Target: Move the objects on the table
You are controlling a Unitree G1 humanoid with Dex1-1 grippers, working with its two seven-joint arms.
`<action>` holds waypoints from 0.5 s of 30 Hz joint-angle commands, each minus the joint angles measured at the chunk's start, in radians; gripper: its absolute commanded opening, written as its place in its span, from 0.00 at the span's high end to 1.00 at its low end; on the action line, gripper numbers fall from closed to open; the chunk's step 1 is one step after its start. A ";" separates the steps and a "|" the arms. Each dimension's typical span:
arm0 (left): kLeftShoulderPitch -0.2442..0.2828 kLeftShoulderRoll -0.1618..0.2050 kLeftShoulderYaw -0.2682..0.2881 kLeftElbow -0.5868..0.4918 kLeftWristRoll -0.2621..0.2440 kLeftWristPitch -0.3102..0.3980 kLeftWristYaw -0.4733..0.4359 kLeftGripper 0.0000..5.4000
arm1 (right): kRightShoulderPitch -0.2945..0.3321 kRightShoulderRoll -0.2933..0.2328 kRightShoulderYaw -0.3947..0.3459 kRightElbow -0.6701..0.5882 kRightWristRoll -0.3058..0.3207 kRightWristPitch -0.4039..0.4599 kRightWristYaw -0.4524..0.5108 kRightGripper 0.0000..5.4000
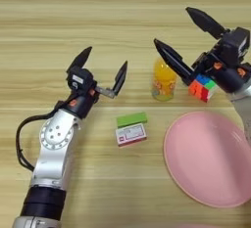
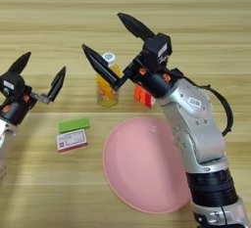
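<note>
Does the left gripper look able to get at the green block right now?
Probably yes. The left gripper is open, up and to the left of the green block, with only bare table between them; the white-and-red box lies on the block's near side.

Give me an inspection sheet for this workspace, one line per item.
Surface: wood-grain table, pale planks.
Job's things: juice bottle upright; puzzle cube right of it; pink plate at near right; green block just behind the white-and-red box.
Clutter: nothing seen.
Grippers: left gripper open, empty, left of the bottle; right gripper open, its lower finger in front of the bottle.
Cables: black cable looping at the left arm; another at the right arm.
Surroundings: nothing seen.
</note>
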 commanded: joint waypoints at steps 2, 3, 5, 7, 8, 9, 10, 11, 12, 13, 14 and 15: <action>0.055 0.015 0.009 0.016 0.025 -0.007 0.021 0.02 | 0.056 -0.087 0.049 0.021 -0.047 0.003 0.112 0.00; 0.061 0.014 0.009 0.020 0.026 -0.009 0.026 0.02 | 0.075 -0.113 0.065 0.028 -0.057 0.013 0.142 0.00; 0.063 0.011 0.011 0.030 0.029 -0.013 0.034 0.02 | 0.105 -0.151 0.108 0.041 -0.079 0.065 0.175 0.00; 0.052 0.008 0.019 0.054 0.030 -0.018 0.045 0.02 | 0.123 -0.164 0.171 0.073 -0.125 0.104 0.188 0.00; 0.044 0.007 0.025 0.069 0.029 -0.021 0.051 0.02 | 0.123 -0.162 0.198 0.096 -0.145 0.117 0.192 0.00; 0.038 0.007 0.029 0.079 0.028 -0.024 0.056 0.02 | 0.120 -0.162 0.218 0.116 -0.162 0.123 0.197 0.00; 0.034 0.007 0.032 0.087 0.027 -0.026 0.060 0.02 | 0.115 -0.163 0.235 0.132 -0.177 0.125 0.205 0.00; 0.032 0.007 0.034 0.091 0.027 -0.028 0.063 0.02 | 0.111 -0.164 0.246 0.143 -0.186 0.126 0.212 0.00; 0.030 0.006 0.035 0.094 0.025 -0.030 0.066 0.02 | 0.106 -0.164 0.254 0.149 -0.191 0.127 0.219 0.00; 0.029 0.005 0.038 0.096 0.021 -0.031 0.067 0.02 | 0.099 -0.164 0.259 0.155 -0.196 0.129 0.226 0.00; 0.028 0.003 0.041 0.098 0.019 -0.032 0.069 0.02 | 0.092 -0.163 0.263 0.159 -0.199 0.130 0.232 0.00; 0.028 0.002 0.043 0.100 0.018 -0.033 0.072 0.02 | 0.086 -0.162 0.265 0.163 -0.203 0.130 0.236 0.00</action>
